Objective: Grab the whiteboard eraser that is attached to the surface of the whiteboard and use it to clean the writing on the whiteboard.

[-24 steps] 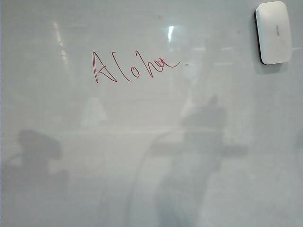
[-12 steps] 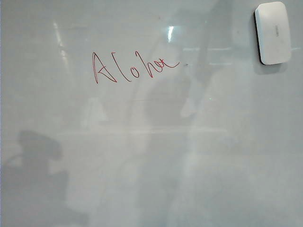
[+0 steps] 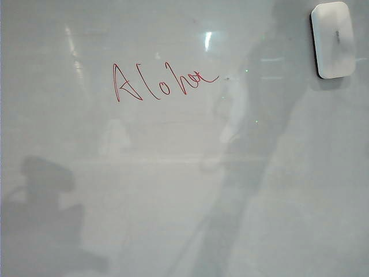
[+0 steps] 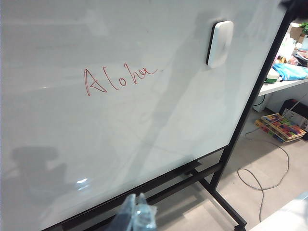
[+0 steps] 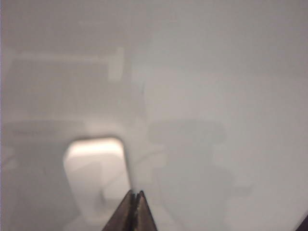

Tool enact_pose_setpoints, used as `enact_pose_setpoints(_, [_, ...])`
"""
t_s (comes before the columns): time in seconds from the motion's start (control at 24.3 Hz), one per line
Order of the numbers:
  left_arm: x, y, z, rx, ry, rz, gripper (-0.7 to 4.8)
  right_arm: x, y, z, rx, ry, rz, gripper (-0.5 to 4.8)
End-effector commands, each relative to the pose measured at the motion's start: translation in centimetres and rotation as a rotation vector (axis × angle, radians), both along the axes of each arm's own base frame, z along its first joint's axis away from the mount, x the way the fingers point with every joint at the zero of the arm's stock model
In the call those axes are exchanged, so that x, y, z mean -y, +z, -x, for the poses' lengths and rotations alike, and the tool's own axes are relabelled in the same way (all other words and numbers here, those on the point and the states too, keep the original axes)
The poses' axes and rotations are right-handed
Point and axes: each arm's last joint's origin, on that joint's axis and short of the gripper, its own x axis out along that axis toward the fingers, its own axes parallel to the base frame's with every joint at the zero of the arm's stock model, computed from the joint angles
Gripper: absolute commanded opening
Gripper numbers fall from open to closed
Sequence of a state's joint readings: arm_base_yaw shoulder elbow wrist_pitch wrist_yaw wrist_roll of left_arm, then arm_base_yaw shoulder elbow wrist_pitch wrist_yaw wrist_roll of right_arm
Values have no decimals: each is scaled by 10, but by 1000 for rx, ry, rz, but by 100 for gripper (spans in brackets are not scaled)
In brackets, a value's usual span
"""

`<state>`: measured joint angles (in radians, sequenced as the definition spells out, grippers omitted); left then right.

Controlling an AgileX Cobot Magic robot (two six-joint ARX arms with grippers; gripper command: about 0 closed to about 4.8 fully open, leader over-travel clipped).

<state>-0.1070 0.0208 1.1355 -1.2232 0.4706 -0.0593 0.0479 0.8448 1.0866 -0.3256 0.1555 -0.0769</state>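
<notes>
Whiteboard fills the exterior view, no arms in it. Red writing sits upper left of centre, intact. Eraser stuck at the upper right corner, well apart from the writing. Left gripper hangs back from the board near its lower edge, fingers pressed together, holding nothing. Right gripper faces the board, tips pressed together, holding nothing.

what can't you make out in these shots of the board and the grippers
- Exterior view: neither gripper shows, only shadows on the whiteboard.
- Left wrist view: left gripper cut off by the edge, blurred; opening unclear.
- Right wrist view: writing absent; only the whiteboard eraser and the shut right gripper tips show.
</notes>
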Motion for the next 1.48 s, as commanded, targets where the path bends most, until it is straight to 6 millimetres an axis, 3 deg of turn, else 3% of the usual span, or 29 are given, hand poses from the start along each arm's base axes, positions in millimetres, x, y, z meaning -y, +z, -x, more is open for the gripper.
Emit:
enact_pose_setpoints(0.04, [0,1,0,-7,-3,28,-4,-3,-47,-10,87,65,-21,-1])
enact_pose_setpoints(0.08, [0,1,0,-7,-3,28,-4,-4,-76,-10,153,102,-41,-1])
enact_pose_setpoints(0.16, [0,1,-1,-8,-3,27,-4,-4,-110,-9,246,115,-44,0])
enact_pose_setpoints(0.25, [0,0,-1,-22,-3,26,-4,-4,-132,-7,297,118,-34,16])
enact_pose_setpoints(0.37, [0,-4,0,-65,-3,22,-4,-4,-142,-9,294,133,-23,94])
enact_pose_setpoints(0.41, [0,-5,0,-77,-2,21,-5,-5,-142,-11,293,149,-12,147])
enact_pose_setpoints(0.45, [0,-6,0,-91,-2,19,-4,-6,-143,-16,300,190,22,304])
enact_pose_setpoints(0.53, [0,-7,0,-100,-2,18,-4,-9,-146,-24,312,249,35,415])
enact_pose_setpoints(0.95, [0,-2,-1,-35,0,20,-5,-10,-128,-71,278,214,46,414])
enact_pose_setpoints(1.23, [0,-1,-1,-24,1,21,-4,-11,-125,-91,257,210,53,398])
enact_pose_setpoints(1.44, [0,-1,-1,-22,0,19,-4,-12,-131,-106,235,199,51,355])
enact_pose_setpoints(1.48, [0,-1,-1,-22,0,19,-5,-12,-132,-109,229,200,50,324])
